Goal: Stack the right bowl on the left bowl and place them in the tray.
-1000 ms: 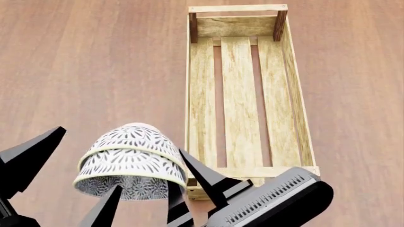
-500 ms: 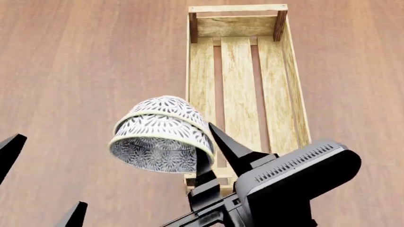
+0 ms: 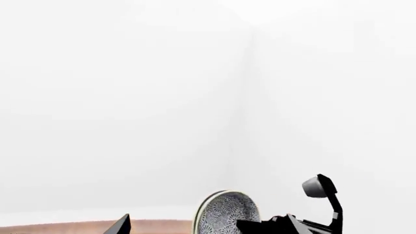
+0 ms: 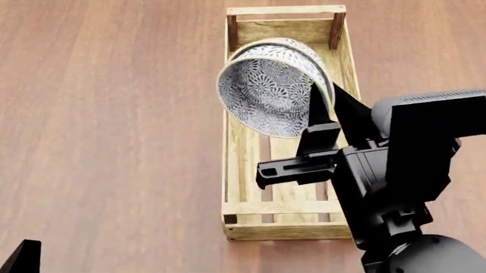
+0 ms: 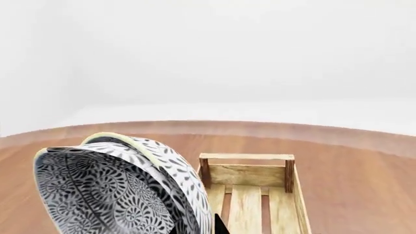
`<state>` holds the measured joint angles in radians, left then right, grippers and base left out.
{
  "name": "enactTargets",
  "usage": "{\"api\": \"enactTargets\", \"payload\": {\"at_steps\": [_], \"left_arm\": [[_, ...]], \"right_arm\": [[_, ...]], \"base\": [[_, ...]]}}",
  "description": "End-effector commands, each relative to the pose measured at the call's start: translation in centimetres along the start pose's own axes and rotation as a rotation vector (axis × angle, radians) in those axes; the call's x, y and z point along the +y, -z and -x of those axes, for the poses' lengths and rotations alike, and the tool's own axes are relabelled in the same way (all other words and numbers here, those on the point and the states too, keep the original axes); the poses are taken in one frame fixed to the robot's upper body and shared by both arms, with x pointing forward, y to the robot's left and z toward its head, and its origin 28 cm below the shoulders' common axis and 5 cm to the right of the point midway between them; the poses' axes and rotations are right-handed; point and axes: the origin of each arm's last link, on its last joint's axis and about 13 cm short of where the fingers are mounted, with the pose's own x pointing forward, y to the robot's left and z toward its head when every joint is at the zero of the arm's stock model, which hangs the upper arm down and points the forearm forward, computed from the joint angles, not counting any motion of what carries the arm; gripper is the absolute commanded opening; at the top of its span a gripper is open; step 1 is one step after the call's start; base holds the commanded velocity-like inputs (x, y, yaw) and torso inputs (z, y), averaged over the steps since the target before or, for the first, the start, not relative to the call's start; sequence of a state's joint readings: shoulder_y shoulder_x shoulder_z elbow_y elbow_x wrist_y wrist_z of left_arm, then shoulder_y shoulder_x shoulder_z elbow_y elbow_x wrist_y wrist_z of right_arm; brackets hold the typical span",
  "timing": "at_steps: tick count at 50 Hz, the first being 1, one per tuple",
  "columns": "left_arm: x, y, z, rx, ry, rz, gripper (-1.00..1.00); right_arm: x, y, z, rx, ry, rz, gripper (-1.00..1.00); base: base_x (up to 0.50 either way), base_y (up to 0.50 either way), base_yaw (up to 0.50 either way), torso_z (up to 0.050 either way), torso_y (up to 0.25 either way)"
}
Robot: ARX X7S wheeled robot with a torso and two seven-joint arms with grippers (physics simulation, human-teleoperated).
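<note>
Since the earlier frame the stacked bowls (image 4: 274, 88) have swung from the lower left of the head view up over the far end of the tray (image 4: 234, 170), tipped so their inside faces the camera. At right of centre the right tool (image 4: 328, 108) is closed on the bowls' rim, holding both clear of the slats. Only a tip of the left tool (image 4: 21, 257) shows at lower left; I cannot tell how open it is. Stacking looks done, and placing is in hand. Next: level the bowls, lower them between the tray's sides, then release.

Simulated room, blank white walls (image 3: 130, 97), wooden table (image 4: 114, 114)
</note>
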<state>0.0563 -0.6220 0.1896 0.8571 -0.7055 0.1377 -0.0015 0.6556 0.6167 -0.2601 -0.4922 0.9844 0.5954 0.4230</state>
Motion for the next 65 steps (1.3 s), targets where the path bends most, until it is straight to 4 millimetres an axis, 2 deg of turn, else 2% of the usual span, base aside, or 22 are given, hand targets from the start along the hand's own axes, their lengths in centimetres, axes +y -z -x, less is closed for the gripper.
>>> {"api": "enactTargets", "payload": {"at_steps": [1, 13, 23, 26, 28, 29, 32, 33, 35, 36, 38, 40, 46, 49, 51, 52, 58, 65], "left_arm": [[0.4, -0.1, 0.4, -0.063, -0.037, -0.002, 1.00], [0.0, -0.4, 0.3, -0.076, -0.029, -0.001, 1.00], [-0.4, -0.7, 0.0, -0.083, -0.026, 0.015, 1.00], [-0.4, -1.0, 0.0, -0.091, -0.028, 0.015, 1.00], [-0.4, -1.0, 0.0, -0.093, -0.036, 0.016, 1.00], [-0.5, -1.0, 0.0, -0.094, -0.035, 0.017, 1.00], [-0.4, -1.1, -0.1, -0.098, -0.035, 0.021, 1.00], [-0.4, -1.0, -0.1, -0.100, -0.037, 0.024, 1.00], [-0.3, -1.1, -0.2, -0.102, -0.048, 0.030, 1.00], [-0.4, -1.3, -0.2, -0.113, -0.054, 0.041, 1.00], [-0.6, -1.6, -0.2, -0.118, -0.044, 0.040, 1.00], [-0.6, -1.8, -0.3, -0.124, -0.041, 0.041, 1.00], [-0.7, -1.8, -0.3, -0.129, -0.035, 0.043, 1.00], [-0.7, -1.8, -0.3, -0.127, -0.032, 0.045, 1.00], [-0.7, -1.8, -0.3, -0.128, -0.031, 0.043, 1.00], [-0.7, -1.8, -0.3, -0.127, -0.030, 0.035, 1.00], [-0.7, -1.6, -0.3, -0.126, -0.035, 0.040, 1.00], [-0.7, -1.6, -0.3, -0.120, -0.035, 0.044, 1.00]], "right_arm": [[-2.1, -2.2, -2.5, -0.067, 0.077, -0.152, -1.00], [-3.4, -2.4, -6.7, 0.068, 0.130, -0.177, -1.00], [-4.1, -4.3, -10.3, 0.131, 0.256, -0.330, -1.00], [-4.0, -4.8, -11.4, 0.222, 0.317, -0.367, -1.00], [-3.9, -5.4, -11.7, 0.218, 0.266, -0.461, -1.00], [-3.9, -5.7, -12.0, 0.206, 0.315, -0.487, -1.00], [-3.7, -6.5, -12.9, 0.193, 0.292, -0.508, -1.00], [-3.5, -6.8, -13.1, 0.257, 0.292, -0.539, -1.00], [-3.5, -7.0, -13.5, 0.264, 0.279, -0.594, -1.00], [-3.4, -7.3, -13.9, 0.270, 0.225, -0.694, -1.00], [-3.3, -7.3, -14.3, 0.273, 0.253, -0.664, -1.00], [-3.2, -7.4, -14.6, 0.284, 0.264, -0.725, -1.00], [-2.4, -7.4, -15.6, 0.308, 0.279, -0.675, -1.00], [-2.1, -7.7, -16.1, 0.322, 0.273, -0.720, -1.00], [-1.9, -7.9, -16.6, 0.384, 0.316, -0.818, -1.00], [-1.9, -7.9, -16.9, 0.402, 0.326, -0.801, -1.00], [-1.7, -8.5, -18.0, 0.393, 0.427, -0.942, -1.00], [-1.1, -8.7, -18.8, 0.399, 0.419, -0.990, -1.00]], "base": [[0.00, 0.00, 0.00, 0.000, 0.000], [0.00, 0.00, 0.00, 0.000, 0.001], [0.00, 0.00, 0.00, 0.001, 0.002], [0.00, 0.00, 0.00, 0.000, 0.000], [0.00, 0.00, 0.00, 0.000, 0.000], [0.00, 0.00, 0.00, 0.000, 0.000], [0.00, 0.00, 0.00, 0.000, 0.003], [0.00, 0.00, 0.00, 0.000, 0.000], [0.00, 0.00, 0.00, 0.000, 0.000], [0.00, 0.00, 0.00, 0.000, 0.000], [0.00, 0.00, 0.00, 0.000, 0.000], [0.00, 0.00, 0.00, 0.000, 0.000], [0.00, 0.00, 0.00, 0.000, 0.002], [0.00, 0.00, 0.00, 0.003, 0.000], [0.00, 0.00, 0.00, 0.000, 0.000], [0.00, 0.00, 0.00, 0.000, 0.000], [0.00, 0.00, 0.00, 0.000, 0.002], [0.00, 0.00, 0.00, 0.000, 0.001]]}}
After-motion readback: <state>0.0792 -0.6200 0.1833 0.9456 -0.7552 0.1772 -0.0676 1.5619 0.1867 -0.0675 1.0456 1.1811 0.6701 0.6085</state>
